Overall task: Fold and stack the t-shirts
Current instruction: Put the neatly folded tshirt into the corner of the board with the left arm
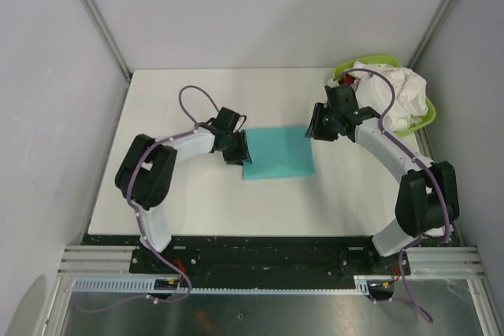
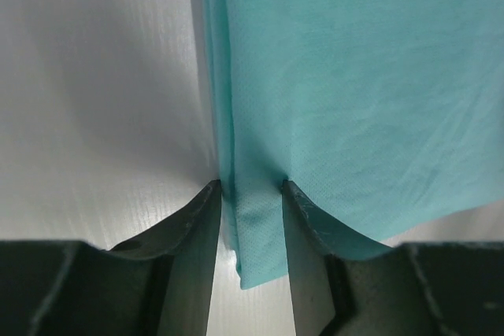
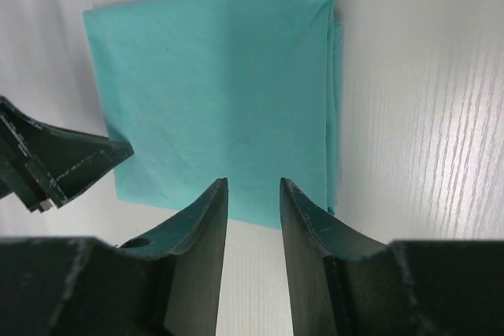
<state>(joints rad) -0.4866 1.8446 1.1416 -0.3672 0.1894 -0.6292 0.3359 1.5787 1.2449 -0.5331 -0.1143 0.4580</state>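
A teal t-shirt (image 1: 276, 153) lies folded into a flat rectangle in the middle of the white table (image 1: 197, 202). My left gripper (image 1: 239, 149) is at its left edge. In the left wrist view the gripper (image 2: 250, 186) is open, and a narrow corner strip of the teal shirt (image 2: 354, 76) lies between the fingers. My right gripper (image 1: 315, 127) is at the shirt's far right corner. In the right wrist view it (image 3: 253, 182) is open and empty, well above the edge of the shirt (image 3: 213, 76). White t-shirts (image 1: 398, 88) are piled in the basin, with a bit of red cloth (image 1: 346, 78).
The lime-green basin (image 1: 425, 120) stands at the table's far right corner, close behind my right arm. The left gripper's finger (image 3: 55, 163) shows at the left of the right wrist view. Grey walls and frame posts surround the table.
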